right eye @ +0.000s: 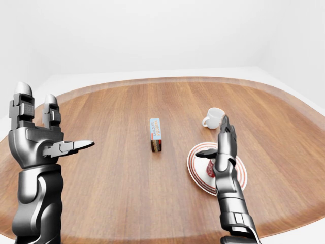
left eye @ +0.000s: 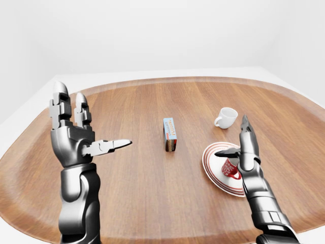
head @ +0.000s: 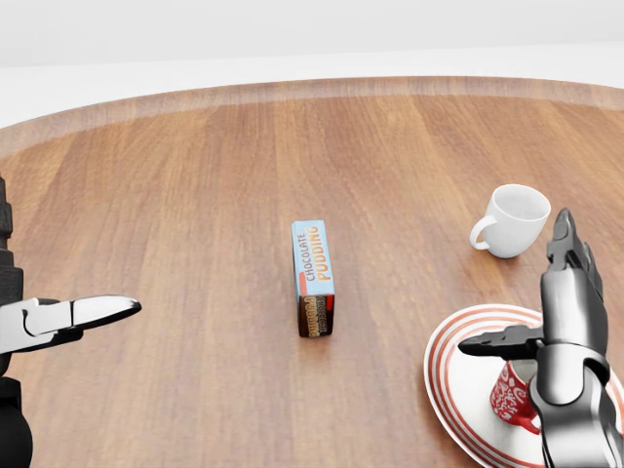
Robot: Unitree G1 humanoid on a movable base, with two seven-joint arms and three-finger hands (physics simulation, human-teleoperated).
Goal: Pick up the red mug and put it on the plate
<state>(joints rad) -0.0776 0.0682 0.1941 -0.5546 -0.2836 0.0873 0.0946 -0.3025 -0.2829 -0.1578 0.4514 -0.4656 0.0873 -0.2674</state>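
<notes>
Oval wooden table. Directly on it: chocolate pudding box centre, white mug right of it, red-striped plate below the mug in head view.

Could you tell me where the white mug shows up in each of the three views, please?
Left-eye view: white mug, right of centre, above the striped plate.
Head view: right side, mid-height, above the plate.
Right-eye view: right of centre, above the plate.
Shared landmark: pudding box, left of the mug everywhere.
</notes>
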